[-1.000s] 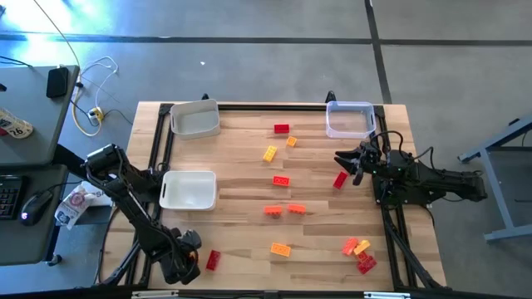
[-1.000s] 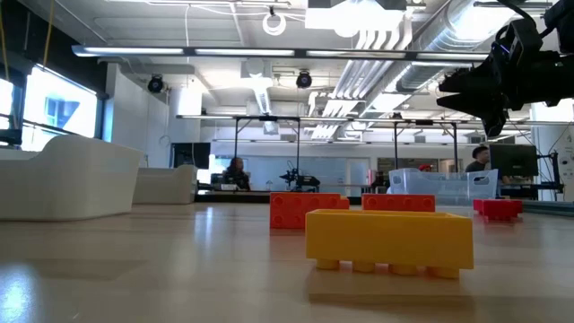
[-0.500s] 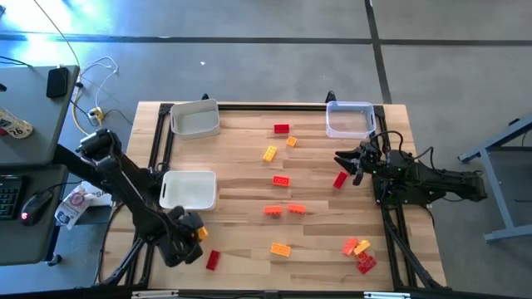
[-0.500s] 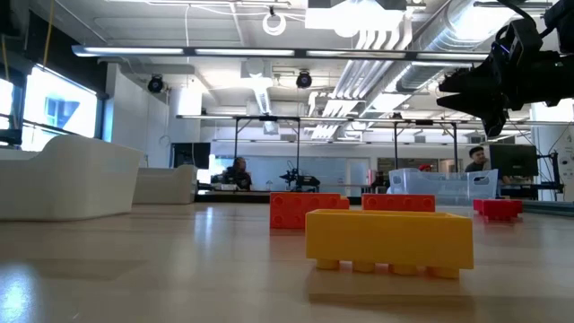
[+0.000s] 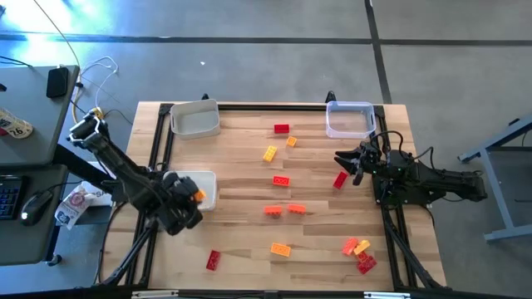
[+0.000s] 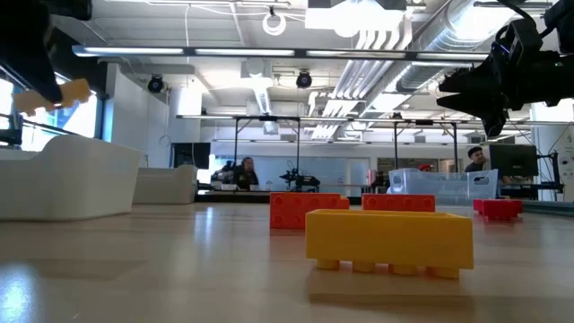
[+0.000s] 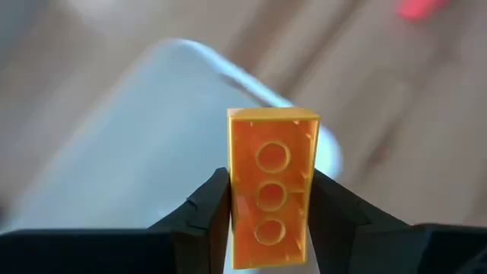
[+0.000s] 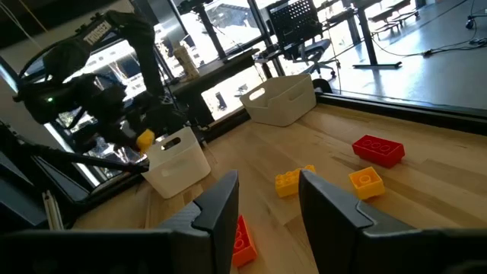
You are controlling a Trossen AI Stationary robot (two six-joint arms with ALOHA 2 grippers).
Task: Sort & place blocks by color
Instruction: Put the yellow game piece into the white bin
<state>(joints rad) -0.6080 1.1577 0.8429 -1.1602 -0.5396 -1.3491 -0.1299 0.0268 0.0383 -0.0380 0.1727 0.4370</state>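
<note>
Left gripper [image 7: 268, 199] newly over tray [image 5: 208, 177], yellow-orange block [image 7: 271, 186] between fingers [image 7: 211, 204]

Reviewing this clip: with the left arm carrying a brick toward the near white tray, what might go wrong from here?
The left gripper pinches the yellow-orange brick by its long sides, but it may still twist or slip. It hangs over the white tray's near edge; released early, the brick could land outside. The right gripper waits open above a red brick.

High cam: straight down on whole worktop [image 5: 249, 241]. Low cam: worktop level, yellow brick [image 6: 389, 239] close. Wrist cams: fwd past fingers. Right wrist and high share white tray [image 8: 176, 161].
</note>
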